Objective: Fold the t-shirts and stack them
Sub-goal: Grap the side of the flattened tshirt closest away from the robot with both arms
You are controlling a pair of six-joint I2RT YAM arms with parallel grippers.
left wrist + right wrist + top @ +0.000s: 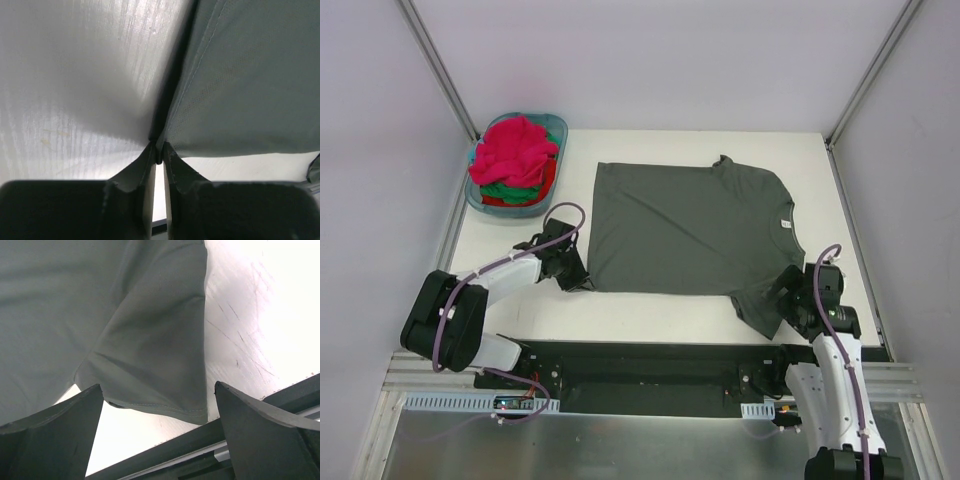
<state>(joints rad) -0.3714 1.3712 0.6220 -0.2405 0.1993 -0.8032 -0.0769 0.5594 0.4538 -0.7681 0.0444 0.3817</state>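
Since fold needs both near corners lifted, we pinch charcoal t-shirt (690,225), flat mid-frame, at lower-left hem with left gripper (582,283), fingers (172,165) nearly pressed together; right gripper (788,298) hangs spread over lower-right sleeve (150,355), ready to grab.

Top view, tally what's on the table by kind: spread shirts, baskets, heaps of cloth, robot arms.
Grey t-shirt, spread flat: 1
Teal basket: 1
Heap of pink, red and green cloth in the basket: 1 (separate shirts can't be counted)
Robot arms: 2, the left arm and the right arm
Total: 5
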